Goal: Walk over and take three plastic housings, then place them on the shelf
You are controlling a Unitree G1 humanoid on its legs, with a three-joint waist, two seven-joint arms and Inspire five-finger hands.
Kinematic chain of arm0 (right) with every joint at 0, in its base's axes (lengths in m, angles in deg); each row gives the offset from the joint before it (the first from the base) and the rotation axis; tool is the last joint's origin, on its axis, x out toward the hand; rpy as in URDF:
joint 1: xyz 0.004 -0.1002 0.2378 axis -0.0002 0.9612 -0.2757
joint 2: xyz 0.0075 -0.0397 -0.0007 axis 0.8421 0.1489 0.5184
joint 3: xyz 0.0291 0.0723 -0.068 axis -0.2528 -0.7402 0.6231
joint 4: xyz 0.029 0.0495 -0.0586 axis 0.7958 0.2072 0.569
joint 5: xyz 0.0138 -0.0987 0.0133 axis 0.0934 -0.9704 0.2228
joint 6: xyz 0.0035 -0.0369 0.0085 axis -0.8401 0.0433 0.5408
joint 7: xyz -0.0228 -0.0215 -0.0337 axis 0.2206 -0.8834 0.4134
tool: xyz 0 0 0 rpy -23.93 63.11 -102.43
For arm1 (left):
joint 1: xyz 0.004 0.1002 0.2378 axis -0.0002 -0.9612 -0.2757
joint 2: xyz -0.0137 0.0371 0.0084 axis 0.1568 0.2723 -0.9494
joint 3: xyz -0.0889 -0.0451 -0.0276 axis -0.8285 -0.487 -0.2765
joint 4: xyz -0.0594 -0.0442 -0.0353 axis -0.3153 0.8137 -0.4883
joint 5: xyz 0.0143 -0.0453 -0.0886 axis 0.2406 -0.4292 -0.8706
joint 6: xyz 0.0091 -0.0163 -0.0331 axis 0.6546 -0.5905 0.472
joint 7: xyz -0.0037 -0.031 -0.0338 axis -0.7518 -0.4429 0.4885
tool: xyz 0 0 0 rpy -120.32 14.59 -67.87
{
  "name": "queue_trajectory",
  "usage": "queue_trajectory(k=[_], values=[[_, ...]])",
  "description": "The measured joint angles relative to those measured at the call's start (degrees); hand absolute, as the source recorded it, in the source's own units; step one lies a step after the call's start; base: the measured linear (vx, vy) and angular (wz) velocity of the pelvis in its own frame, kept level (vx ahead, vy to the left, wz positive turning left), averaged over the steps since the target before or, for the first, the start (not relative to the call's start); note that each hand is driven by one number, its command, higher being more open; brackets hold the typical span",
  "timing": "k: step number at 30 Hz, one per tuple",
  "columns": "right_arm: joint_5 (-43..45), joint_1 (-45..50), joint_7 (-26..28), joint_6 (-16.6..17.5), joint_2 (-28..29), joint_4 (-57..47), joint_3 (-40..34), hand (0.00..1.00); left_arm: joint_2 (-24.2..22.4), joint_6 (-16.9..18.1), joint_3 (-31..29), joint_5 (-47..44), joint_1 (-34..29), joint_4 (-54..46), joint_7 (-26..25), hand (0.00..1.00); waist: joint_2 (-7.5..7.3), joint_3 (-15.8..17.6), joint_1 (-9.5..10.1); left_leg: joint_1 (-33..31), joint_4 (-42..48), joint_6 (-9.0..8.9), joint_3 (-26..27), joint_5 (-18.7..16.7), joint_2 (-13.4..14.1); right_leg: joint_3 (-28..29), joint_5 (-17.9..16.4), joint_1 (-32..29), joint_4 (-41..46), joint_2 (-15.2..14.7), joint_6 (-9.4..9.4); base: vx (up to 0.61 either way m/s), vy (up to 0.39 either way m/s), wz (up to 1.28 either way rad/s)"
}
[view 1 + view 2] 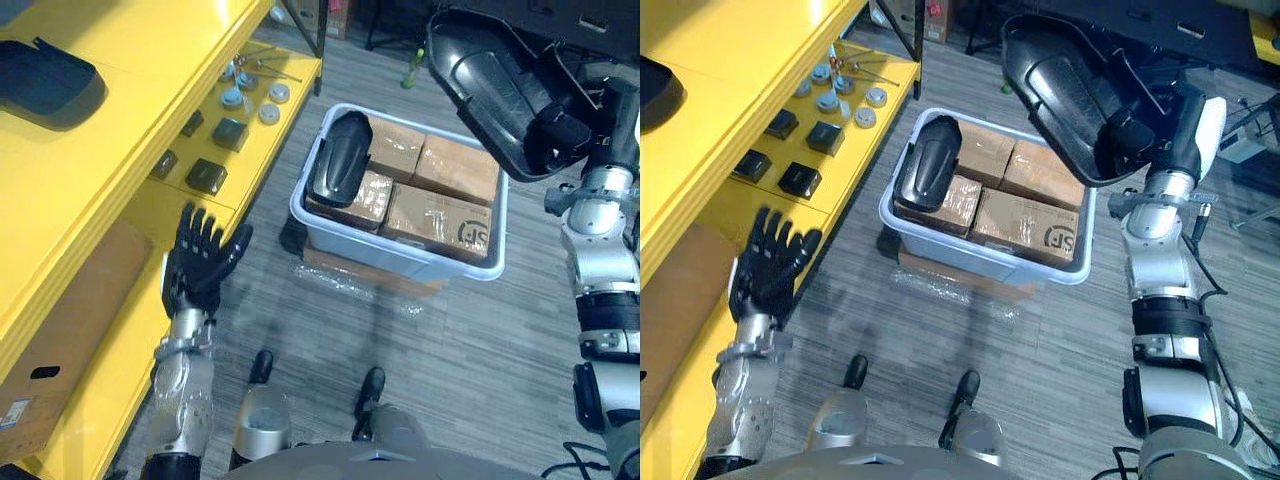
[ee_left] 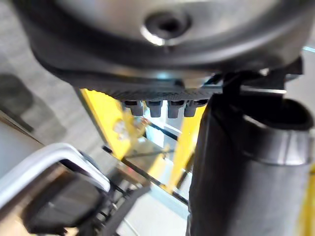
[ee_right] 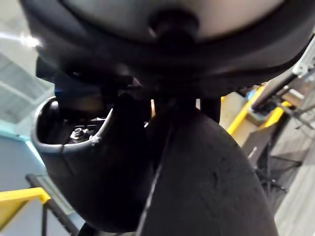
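Grey plank floor (image 1: 450, 330): is running under the whole work area.
Yellow metal shelf unit (image 1: 150, 40): is standing along the robot's left, its tiers stepping down toward the floor.
Pale rectangular plastic bin (image 1: 400, 262): is sitting on the floor ahead, packed with brown cardboard boxes (image 1: 440, 215).
Held black curved plastic housing (image 1: 490, 90): is hanging raised, clear of the bin and toward its right side, with the hollow side facing the head camera.
Dark shell-shaped plastic housing (image 1: 45, 80): is lying on the upper tier of the shelf.
Glossy black plastic housing (image 1: 340, 158): is lying on the boxes at the bin's left end.
Right hand (image 1: 560, 130): is curling its fingers over the rim of the held part and gripping it.
Left hand (image 1: 195, 265): is hovering with fingers straight and spread, holding nothing, just beside the shelf's lower tier.
Dark square blocks (image 1: 230, 133) and round silver fittings (image 1: 250, 95): are lying on a lower tier.
Risk: the grip is taking one edge of a big shell, so the shell is likely to swing or slip during the carry. A low pass could strike the bin or sweep the small parts.
View difference: the head views are giving the layout. The right wrist view is showing the shell's hollow rim (image 3: 74, 142) close up. The left wrist view is showing straight fingertips (image 2: 162, 108) with the bin's white rim beyond.
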Motion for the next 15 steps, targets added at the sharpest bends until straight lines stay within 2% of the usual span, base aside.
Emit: queue_trajectory(k=[3, 7, 9, 12, 15], values=[[-2.5, 1.0, -0.4, 1.7, 2.2, -2.9, 0.0, 0.0, -0.4, -2.6, 1.6, -2.1, 1.9, -2.3, -0.7, 1.0, 0.62, -1.0, -0.44, 0.2, 0.1, 0.01, 0.1, 0.0, 0.0, 0.0, 0.0, 0.2, 0.0, 0.0, 0.0, -0.01, -0.002, -0.01], [-8.2, 3.3, -1.3, 6.5, 7.0, -8.4, 0.0, 0.0, -1.7, -10.1, 4.4, -14.4, 1.3, -2.3, -0.8, 1.0, 1.33, -2.3, -1.2, 0.7, 0.2, 0.03, 0.5, -0.1, 0.0, 0.1, 0.0, 0.6, 0.0, 0.0, 0.0, -0.05, -0.013, -0.04], [-8.9, 4.9, -1.6, 8.1, 9.2, -10.1, 0.5, 0.0, -2.5, -12.3, 6.3, -20.6, 1.3, -2.3, -0.1, 1.0, 1.31, -3.0, -1.24, 1.0, 0.4, 0.03, 0.6, -0.2, 0.0, 0.1, -0.1, 1.0, -0.1, 0.0, -0.02, -0.05, -0.006, -0.02], [-9.0, 6.2, -1.7, 10.0, 12.1, -10.2, 2.6, 0.0, -2.7, -14.9, 8.5, -26.9, 1.4, -2.3, 0.6, 1.0, 1.55, -4.5, -1.46, 1.0, 0.6, 0.08, 0.8, -0.4, 0.0, 0.2, -0.1, 1.0, -0.1, 0.0, -0.07, -0.03, -0.004, -0.03], [-8.8, 7.5, -1.6, 10.8, 13.7, -10.2, 5.8, 0.0, -3.0, -15.8, 10.4, -27.4, 1.5, -2.3, 0.7, 1.0, 2.03, -5.7, -1.44, 1.0, 0.8, 0.08, 0.8, -0.4, 0.0, 0.2, -0.1, 1.0, -0.2, 0.0, -0.09, -0.02, -0.003, -0.01]])
